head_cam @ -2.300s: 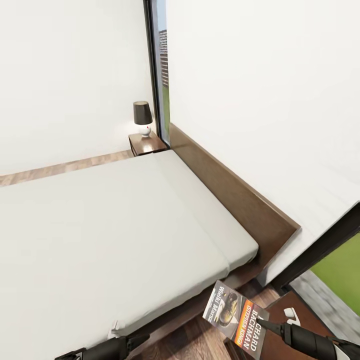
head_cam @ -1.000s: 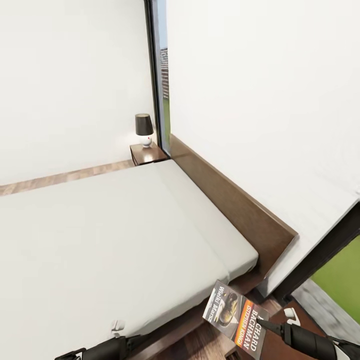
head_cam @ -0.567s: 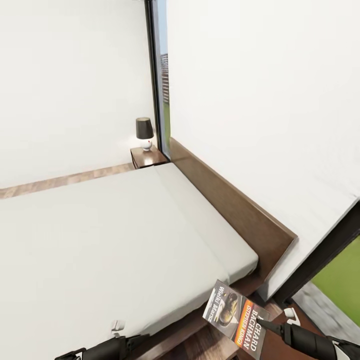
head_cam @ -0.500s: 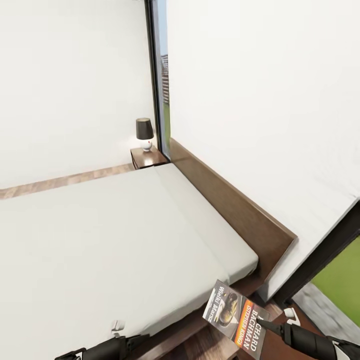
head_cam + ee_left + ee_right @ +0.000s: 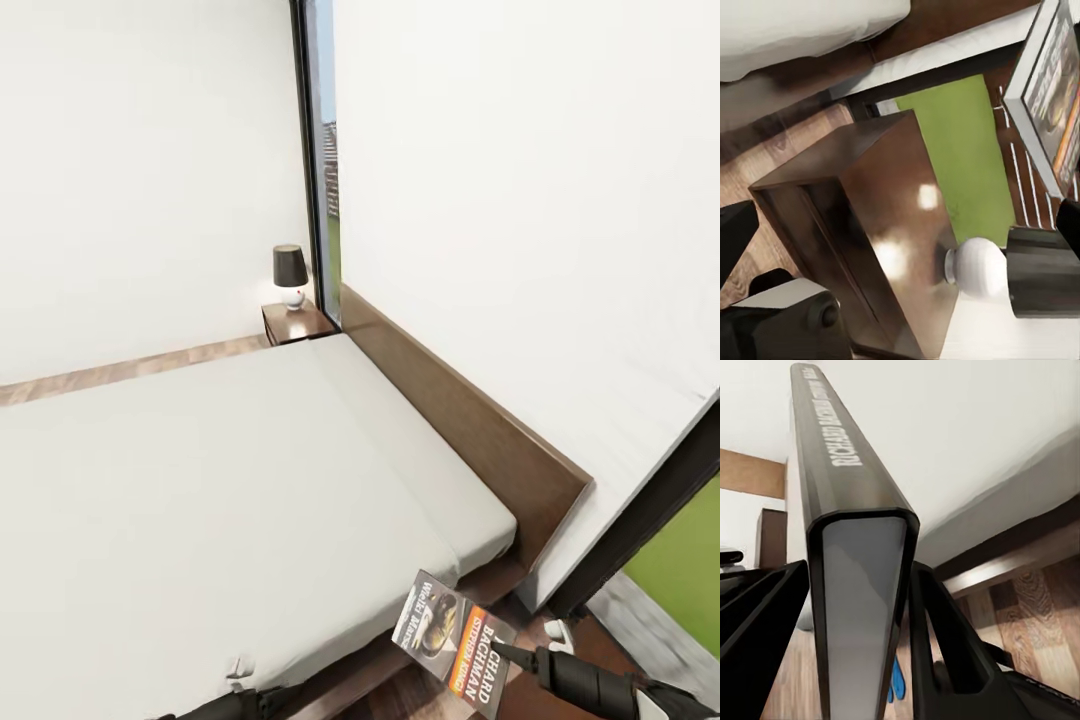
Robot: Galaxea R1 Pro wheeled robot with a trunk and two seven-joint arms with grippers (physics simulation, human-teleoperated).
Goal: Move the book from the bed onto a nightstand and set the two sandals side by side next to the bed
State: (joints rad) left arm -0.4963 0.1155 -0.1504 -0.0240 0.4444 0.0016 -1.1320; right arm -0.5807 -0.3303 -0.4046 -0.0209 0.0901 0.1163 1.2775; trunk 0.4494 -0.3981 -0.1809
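Note:
My right gripper (image 5: 500, 650) is shut on the book (image 5: 452, 645), a thick one with an orange band and "Bachman" lettering, held tilted in the air off the bed's near corner. The right wrist view looks along the book (image 5: 859, 585), with a finger (image 5: 945, 645) pressed on each cover. The bed (image 5: 230, 480) has a bare off-white mattress and a dark headboard (image 5: 460, 420). A nightstand (image 5: 892, 225) with a lamp (image 5: 979, 266) stands below the book; the other nightstand (image 5: 295, 322) is by the far window. My left gripper (image 5: 270, 693) is open, low by the bed frame. A bright blue sliver (image 5: 898, 682) shows on the floor.
A dark-shaded lamp (image 5: 289, 275) stands on the far nightstand. Tall dark-framed windows (image 5: 320, 160) show grass beside the headboard at both ends. The white piece close to my right wrist is part of the gripper. Wood-plank floor (image 5: 130, 365) runs along the bed's far side.
The camera has moved, so the whole picture has shifted slightly. My right gripper and the book now sit a little lower and further left in view; the left arm sits lower too.

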